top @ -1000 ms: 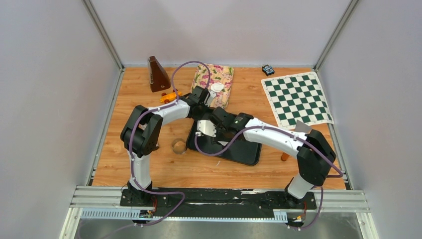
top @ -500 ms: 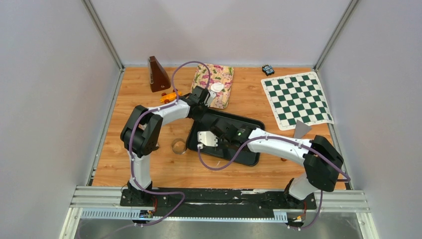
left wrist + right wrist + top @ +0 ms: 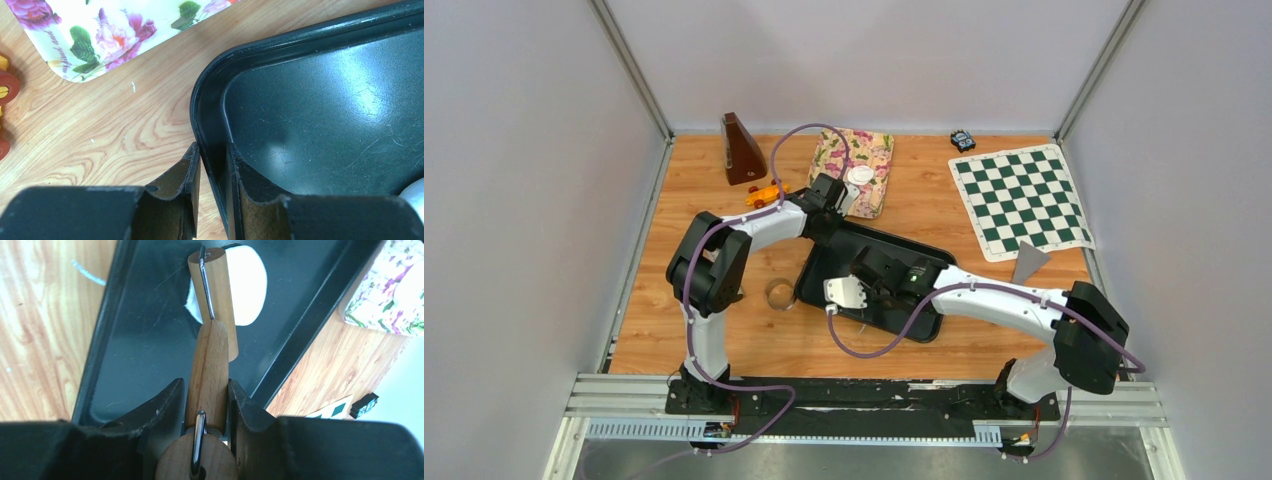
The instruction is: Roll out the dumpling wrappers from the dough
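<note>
On the black tray (image 3: pixel 894 250), my right gripper (image 3: pixel 207 387) clasps the rolling pin (image 3: pixel 215 295) over half-flattened dough (image 3: pixel 248 285); my left gripper (image 3: pixel 212 155) pinches the rim. Beyond it, wrappers (image 3: pixel 859 176) look finished.

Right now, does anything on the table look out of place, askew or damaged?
The black tray lies askew, turned against the edges of the table, with the left gripper clamped on its rim near one corner. In the right wrist view the dough under the roller has a ragged left edge. Nothing looks spilled.
</note>
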Robot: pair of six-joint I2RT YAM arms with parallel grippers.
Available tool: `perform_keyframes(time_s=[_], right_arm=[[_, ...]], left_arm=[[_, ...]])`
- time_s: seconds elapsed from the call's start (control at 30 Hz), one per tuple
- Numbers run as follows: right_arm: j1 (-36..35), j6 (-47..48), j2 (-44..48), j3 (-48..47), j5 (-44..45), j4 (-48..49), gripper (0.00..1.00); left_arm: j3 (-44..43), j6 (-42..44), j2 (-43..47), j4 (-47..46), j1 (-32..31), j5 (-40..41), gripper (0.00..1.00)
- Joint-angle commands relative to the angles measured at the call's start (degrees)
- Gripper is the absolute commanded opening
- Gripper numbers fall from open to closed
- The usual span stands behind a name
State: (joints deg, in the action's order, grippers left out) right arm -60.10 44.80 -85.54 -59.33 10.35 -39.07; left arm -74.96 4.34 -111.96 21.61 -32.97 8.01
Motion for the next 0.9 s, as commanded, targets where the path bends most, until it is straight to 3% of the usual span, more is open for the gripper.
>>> perform_keyframes(time_s=[0.0, 0.23, 0.47, 0.87], right_arm=[[-1.6, -1.4, -1.0, 4.2, -12.9, -11.1, 0.0], [-1.4, -0.2, 1.7, 4.2, -10.5, -11.5, 0.0], [1.7, 2.9, 7.7, -5.0, -5.8, -11.3, 0.0], [3.3, 10.7, 0.3, -5.4, -4.2, 0.0, 0.0]], left_arm=[[0.8, 2.2, 2.4, 2.8, -0.5, 0.0, 0.0], [0.8, 2.3, 2.3, 2.8, -0.5, 0.1, 0.0], [0.6, 2.3, 2.3, 2.9, -0.5, -0.1, 0.0], [0.6, 2.5, 2.3, 2.8, -0.5, -0.1, 0.0]])
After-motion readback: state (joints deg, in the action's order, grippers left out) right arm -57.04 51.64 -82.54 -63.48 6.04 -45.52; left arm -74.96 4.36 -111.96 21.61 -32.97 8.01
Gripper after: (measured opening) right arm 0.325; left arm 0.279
